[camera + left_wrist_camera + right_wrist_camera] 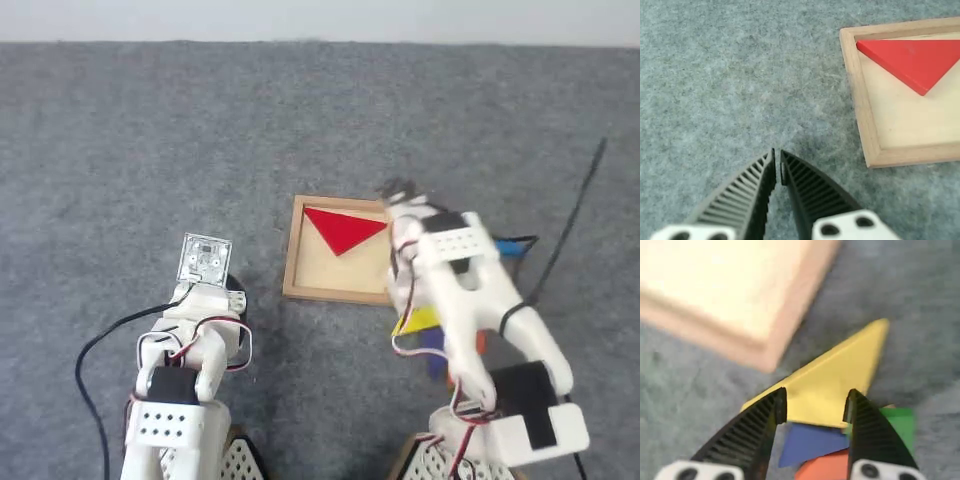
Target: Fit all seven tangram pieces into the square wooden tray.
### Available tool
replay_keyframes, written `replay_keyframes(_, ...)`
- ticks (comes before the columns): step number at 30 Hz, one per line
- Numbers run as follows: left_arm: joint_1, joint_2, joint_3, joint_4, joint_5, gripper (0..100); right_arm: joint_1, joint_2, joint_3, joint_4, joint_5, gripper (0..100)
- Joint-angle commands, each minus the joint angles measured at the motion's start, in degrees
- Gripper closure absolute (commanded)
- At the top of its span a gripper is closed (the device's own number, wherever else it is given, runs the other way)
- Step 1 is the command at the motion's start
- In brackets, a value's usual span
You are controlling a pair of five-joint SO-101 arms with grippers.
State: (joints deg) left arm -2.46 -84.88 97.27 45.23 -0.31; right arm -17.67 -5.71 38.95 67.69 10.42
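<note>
I'm holding my right gripper (815, 407), spread apart, over the yellow triangle (835, 375), which is lying just off the near right corner of the tray (790, 325). It's looking light, stiff and probably slick, so I'm planning to pinch across its straight edges. My left gripper (777, 155) is sitting closed.

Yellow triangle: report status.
Right gripper open, poised over yellow triangle off tray corner. Left gripper shut above carpet. Red triangle seated in tray. Blue piece, orange piece, green piece crowd it.

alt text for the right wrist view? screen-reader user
Right gripper, open, poised over a yellow triangle on grey carpet, off a corner of the wooden tray. A blue piece, orange piece and green piece crowd beside it.
</note>
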Motion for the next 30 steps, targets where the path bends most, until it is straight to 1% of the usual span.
replay_keyframes(1,-0.26,-0.79,-0.48,0.44,0.26,98,-1.98,-1.89,0.44,3.21,0.97,79.8)
replay_keyframes(3,-0.26,-0.79,-0.48,0.44,0.26,98,-0.84,0.48,-0.18,5.05,2.02,79.2)
replay_keyframes(5,-0.26,-0.79,-0.48,0.44,0.26,98,0.40,3.82,-0.97,6.37,5.36,79.1)
replay_keyframes(7,-0.26,-0.79,-0.48,0.44,0.26,98,1.71,7.78,-1.93,6.20,6.86,79.2)
replay_keyframes(11,-0.26,-0.79,-0.48,0.44,0.26,98,5.85,16.84,-6.59,4.44,7.30,79.3)
replay_keyframes(16,-0.26,-0.79,-0.48,0.44,0.26,98,9.54,21.32,-12.57,8.84,7.47,79.4)
replay_keyframes(19,-0.26,-0.79,-0.48,0.44,0.26,98,8.13,17.45,-9.49,8.75,8.70,79.4)
replay_keyframes(21,-0.26,-0.79,-0.48,0.44,0.26,98,6.64,12.53,-5.71,6.29,8.26,79.4)
replay_keyframes(24,-0.26,-0.79,-0.48,0.44,0.26,98,6.29,3.65,-1.49,3.47,5.54,79.4)
replay_keyframes(30,-0.26,-0.79,-0.48,0.44,0.26,98,4.88,-14.37,6.59,4.62,5.98,79.4)
